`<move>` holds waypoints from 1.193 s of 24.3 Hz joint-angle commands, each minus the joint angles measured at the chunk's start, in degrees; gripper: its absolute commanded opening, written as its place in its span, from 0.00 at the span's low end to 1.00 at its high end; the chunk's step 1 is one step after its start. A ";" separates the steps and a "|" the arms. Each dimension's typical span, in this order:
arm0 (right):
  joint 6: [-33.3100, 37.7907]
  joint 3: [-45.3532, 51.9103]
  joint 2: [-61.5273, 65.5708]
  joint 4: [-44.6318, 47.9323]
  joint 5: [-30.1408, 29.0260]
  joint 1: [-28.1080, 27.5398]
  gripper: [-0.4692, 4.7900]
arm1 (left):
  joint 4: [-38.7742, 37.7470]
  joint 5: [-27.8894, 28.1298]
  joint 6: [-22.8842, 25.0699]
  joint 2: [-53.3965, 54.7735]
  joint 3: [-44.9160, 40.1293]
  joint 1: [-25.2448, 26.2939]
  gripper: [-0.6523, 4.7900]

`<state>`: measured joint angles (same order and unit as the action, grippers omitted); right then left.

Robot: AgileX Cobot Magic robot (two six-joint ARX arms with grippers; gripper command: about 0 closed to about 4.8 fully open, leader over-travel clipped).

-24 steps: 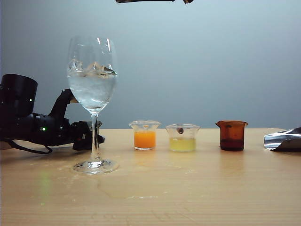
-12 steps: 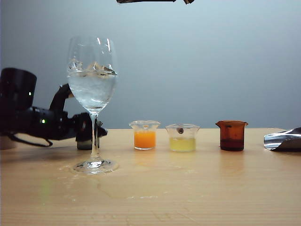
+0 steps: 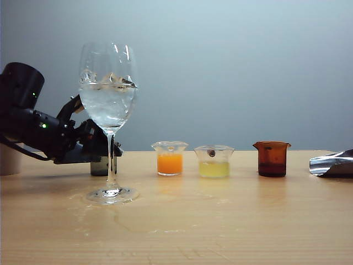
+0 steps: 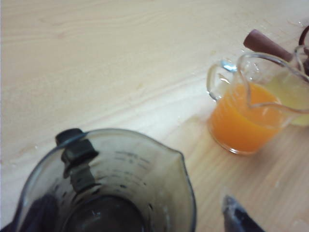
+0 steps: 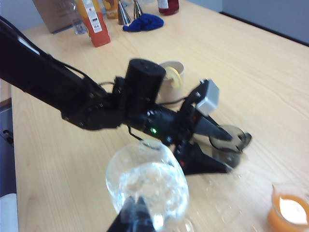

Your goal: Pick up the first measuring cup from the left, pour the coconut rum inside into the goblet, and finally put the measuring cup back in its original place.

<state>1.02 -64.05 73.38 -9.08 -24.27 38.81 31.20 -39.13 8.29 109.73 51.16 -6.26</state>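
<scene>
Count: 1 goblet (image 3: 108, 118), 4 small cups on the worktop (image 3: 220, 221), 2 arms.

Left pincer (image 5: 227, 152): fingers spread wide, one on either side of the smoky grey measuring cup (image 4: 108, 186), not pinching it. Cup stands upright on the worktop between the fingers; in the exterior view it sits behind the goblet stem, mostly hidden. Can't tell if any liquid is left in it.

Goblet is just in front of the left pincer, upright, ice cubes (image 3: 107, 80) and clear liquid in the bowl.

Beyond the pincer, in a row: orange-liquid cup (image 3: 170, 158) nearest, then pale-yellow-liquid cup (image 3: 214, 161), then amber-brown cup (image 3: 271, 158) farthest. All upright, the first two close together.

Left arm (image 3: 38, 132) reaches in low from the left, wrist angled down toward the worktop.

Right pincer (image 5: 136, 217): hovers above the goblet bowl, only a dark tip in view, fingers pressed together.
</scene>
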 commanded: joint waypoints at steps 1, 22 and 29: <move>0.00 -0.39 -2.29 -1.90 -0.02 -0.42 0.08 | -4.87 -0.55 2.89 -2.78 0.07 0.26 0.96; -2.99 -0.24 -11.61 -19.28 8.98 -3.30 0.08 | -40.09 1.77 7.37 -23.65 0.07 4.07 0.10; -4.22 3.13 -19.85 -25.38 10.69 -6.64 0.08 | -52.70 7.21 1.27 -43.76 0.07 4.04 0.11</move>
<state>-3.09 -61.54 54.87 -33.45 -14.63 32.51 -19.66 -34.70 12.95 68.53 51.18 -2.17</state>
